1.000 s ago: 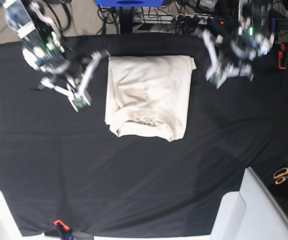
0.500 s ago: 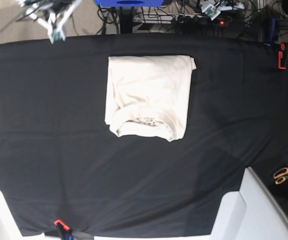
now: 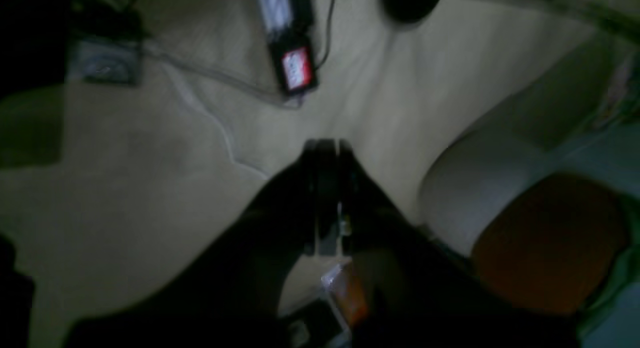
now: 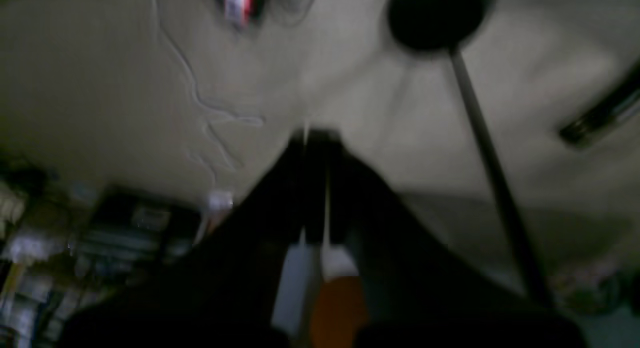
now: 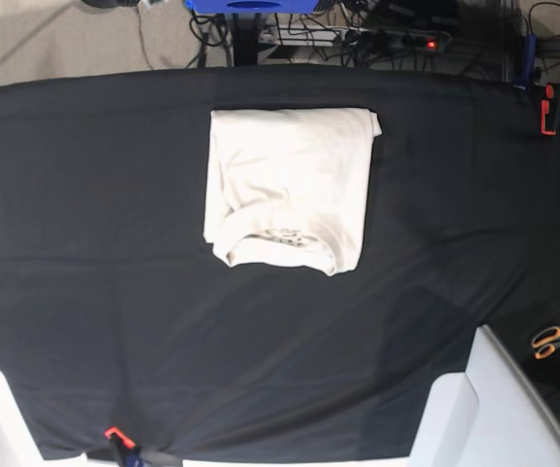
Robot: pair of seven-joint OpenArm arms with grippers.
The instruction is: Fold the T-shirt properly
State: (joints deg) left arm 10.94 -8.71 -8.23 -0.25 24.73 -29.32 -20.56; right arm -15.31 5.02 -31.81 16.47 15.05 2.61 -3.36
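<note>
The cream T-shirt point(image 5: 290, 185) lies folded into a compact rectangle on the black table cloth point(image 5: 115, 243), toward the far middle, with its neck and small dark label facing the near side. Neither arm shows in the base view. In the left wrist view my left gripper point(image 3: 327, 147) is shut, its dark fingers pressed together, pointing at the beige floor. The right wrist view is blurred; my right gripper point(image 4: 317, 135) is shut too, with nothing in it, over the floor and cables. The shirt appears in neither wrist view.
Orange-handled scissors point(image 5: 552, 341) lie at the right edge beside a white panel point(image 5: 484, 409). A red clamp point(image 5: 549, 107) grips the cloth's far right corner. Cables and a power strip point(image 5: 397, 39) run behind the table.
Both arms have pulled back from beside the shirt, up past the table's far edge, and out of the base view. The folded shirt has not moved.
</note>
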